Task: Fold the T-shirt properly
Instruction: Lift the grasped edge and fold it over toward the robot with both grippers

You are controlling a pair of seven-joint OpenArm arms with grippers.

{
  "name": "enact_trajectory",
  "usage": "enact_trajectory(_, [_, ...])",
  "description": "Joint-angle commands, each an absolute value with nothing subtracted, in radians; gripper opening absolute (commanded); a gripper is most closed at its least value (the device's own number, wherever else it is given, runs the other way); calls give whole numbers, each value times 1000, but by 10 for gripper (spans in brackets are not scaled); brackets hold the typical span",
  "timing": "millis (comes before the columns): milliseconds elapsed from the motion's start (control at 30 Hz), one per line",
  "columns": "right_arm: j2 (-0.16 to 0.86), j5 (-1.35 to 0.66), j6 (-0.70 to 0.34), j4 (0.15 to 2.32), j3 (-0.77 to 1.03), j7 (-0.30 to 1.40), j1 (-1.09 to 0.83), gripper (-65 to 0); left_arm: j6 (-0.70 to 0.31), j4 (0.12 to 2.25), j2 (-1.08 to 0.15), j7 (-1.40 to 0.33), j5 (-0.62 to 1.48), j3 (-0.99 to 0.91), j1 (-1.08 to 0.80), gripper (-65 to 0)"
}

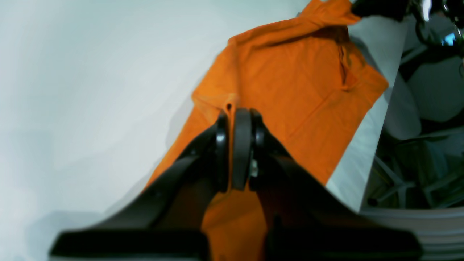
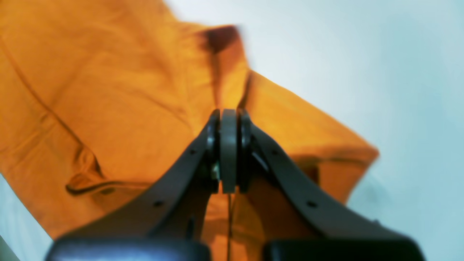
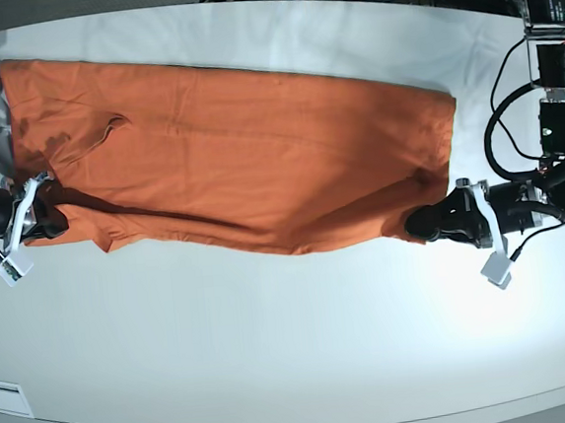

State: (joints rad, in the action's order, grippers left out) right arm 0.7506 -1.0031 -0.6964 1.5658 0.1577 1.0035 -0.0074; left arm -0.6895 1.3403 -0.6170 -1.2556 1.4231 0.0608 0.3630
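T-shirt (image 3: pixel 268 153), orange, one: spread on the table (image 3: pixel 274 341), long axis running across between the two arms, near edge bowed and apparently lifted. Left claw (image 3: pixel 414 226): closed on the shirt's near corner at that end. Right claw (image 3: pixel 58 224): closed on the near edge at the opposite end. Nearer arm: neither, both touching cloth. Relation governing the next move, by judgement: bulk of shirt lies beyond both claws, so the held edge likely folds away over it, claws level.

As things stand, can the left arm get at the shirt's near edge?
Likely yes: the left claw is already shut on the shirt at that edge's corner, and nothing visible blocks it.
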Motion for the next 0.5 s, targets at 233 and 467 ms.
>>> enact_trajectory(233, [776, -1084, -698, 1591, 338, 1018, -109, -650, -698, 1379, -678, -1282, 1484, 54, 358, -650])
enact_trajectory(467, [777, -1100, -698, 1599, 356, 1042, -167, -650, -698, 1481, -693, -1348, 1484, 54, 278, -650])
